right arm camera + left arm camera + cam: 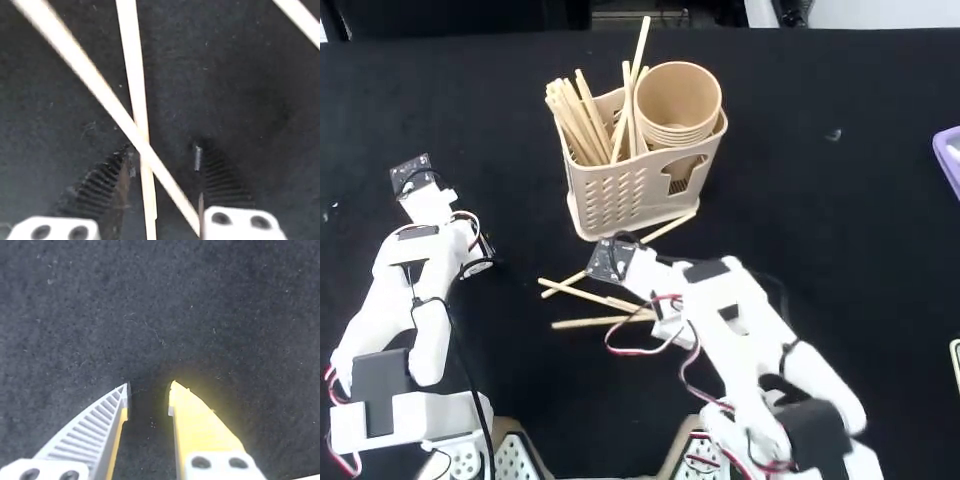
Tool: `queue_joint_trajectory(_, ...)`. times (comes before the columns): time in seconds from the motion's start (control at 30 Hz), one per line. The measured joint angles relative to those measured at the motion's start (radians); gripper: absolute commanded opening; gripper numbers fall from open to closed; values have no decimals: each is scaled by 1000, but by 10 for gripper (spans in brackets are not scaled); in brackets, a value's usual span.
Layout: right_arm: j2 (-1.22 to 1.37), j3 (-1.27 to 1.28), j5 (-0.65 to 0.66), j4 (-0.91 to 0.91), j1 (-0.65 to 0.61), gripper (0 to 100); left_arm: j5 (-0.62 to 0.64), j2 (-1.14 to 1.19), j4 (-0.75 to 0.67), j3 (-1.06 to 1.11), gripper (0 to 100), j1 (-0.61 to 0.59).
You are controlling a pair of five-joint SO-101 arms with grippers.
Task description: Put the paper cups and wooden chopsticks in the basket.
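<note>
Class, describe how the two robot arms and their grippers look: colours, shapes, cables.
Both arms are white shells with black motor blocks; the left arm and right arm trail red, black and white cables. The left gripper has one white ribbed finger and one yellow; the right gripper has two black ribbed fingers.

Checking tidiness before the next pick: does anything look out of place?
Yes. Several wooden chopsticks lie loose and crossed on the black table in front of the basket, not inside it. The right tool hangs open over two crossed ones.
</note>
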Motion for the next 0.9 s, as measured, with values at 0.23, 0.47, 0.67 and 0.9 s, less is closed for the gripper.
queue_joint_trajectory(0.23, 83, -77, -2, -2, 6, 46, 0, 0, 0, 0, 137, 0)
queue_joint_trajectory(0.47, 12, -98, -6, 20, 5, 11, 0, 0, 0, 0, 137, 0)
queue_joint_trajectory(0.67, -161, -98, -6, 140, 6, 11, 0, 0, 0, 0, 137, 0)
queue_joint_trajectory(0.9, -267, -41, -23, 129, -8, 14, 0, 0, 0, 0, 137, 0)
